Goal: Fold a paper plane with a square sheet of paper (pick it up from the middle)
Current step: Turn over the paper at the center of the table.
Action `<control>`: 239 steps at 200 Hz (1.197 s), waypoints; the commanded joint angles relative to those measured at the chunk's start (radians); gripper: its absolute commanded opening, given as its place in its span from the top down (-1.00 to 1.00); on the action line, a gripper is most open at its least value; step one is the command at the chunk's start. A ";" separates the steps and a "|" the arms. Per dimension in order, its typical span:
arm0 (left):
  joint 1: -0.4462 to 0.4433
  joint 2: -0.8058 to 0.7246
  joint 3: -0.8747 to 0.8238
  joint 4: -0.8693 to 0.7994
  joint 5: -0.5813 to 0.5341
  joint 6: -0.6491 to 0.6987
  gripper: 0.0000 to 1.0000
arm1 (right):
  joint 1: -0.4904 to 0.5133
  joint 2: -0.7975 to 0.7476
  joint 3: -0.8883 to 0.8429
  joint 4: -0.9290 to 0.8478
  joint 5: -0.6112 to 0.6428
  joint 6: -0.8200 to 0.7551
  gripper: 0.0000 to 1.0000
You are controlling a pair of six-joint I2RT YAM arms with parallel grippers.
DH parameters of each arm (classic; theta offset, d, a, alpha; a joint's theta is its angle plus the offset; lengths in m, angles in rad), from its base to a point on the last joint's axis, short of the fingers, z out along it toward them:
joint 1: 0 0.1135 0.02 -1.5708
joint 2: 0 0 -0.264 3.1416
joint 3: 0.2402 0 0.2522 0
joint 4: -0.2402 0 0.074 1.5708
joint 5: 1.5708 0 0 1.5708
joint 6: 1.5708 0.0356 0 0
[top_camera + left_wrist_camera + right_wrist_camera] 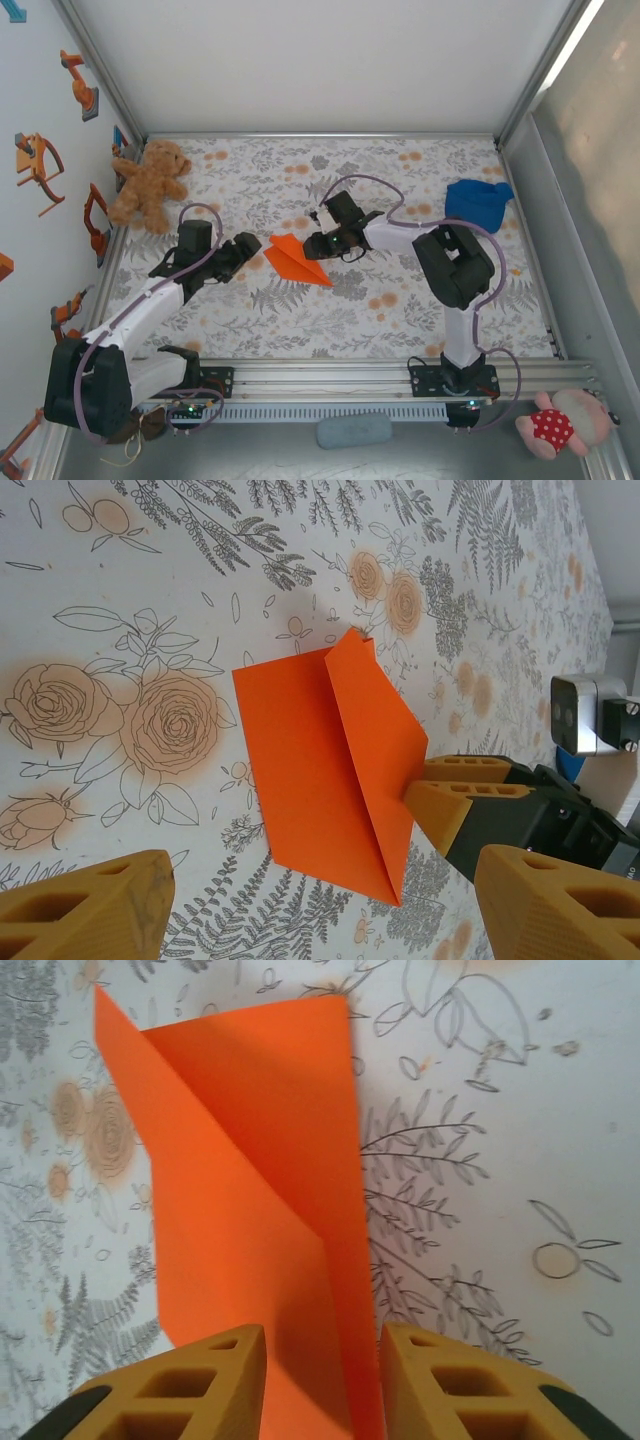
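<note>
Step in hand looks like the next crease on the half-folded paper plane (296, 259), lying mid-worktop (400, 170) between the arms. I'd pin the flat left layer, then lift only the loose flap from the right, carry it over the centre crease and press along the fold without dragging the sheet. Left fingers (90, 905) are spread wide, holding nothing, just short of the paper's left edge; right fingers (205, 1380) are partly apart, straddling the paper's edge with the flap edge in the gap, not clamped, actual contact can't tell.
</note>
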 commanded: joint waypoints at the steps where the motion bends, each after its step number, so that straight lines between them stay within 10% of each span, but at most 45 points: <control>1: -0.005 0.000 -0.002 0.014 0.012 -0.007 -0.60 | -0.002 0.003 0.026 0.031 -0.091 -0.025 0.44; 74: -0.018 0.016 -0.002 0.068 0.081 -0.001 -0.59 | -0.003 -0.024 0.012 0.071 -0.147 -0.017 1.00; 239: -0.161 0.053 0.076 0.547 0.270 -0.122 -0.44 | -0.054 -0.383 -0.129 0.536 -0.220 0.600 1.00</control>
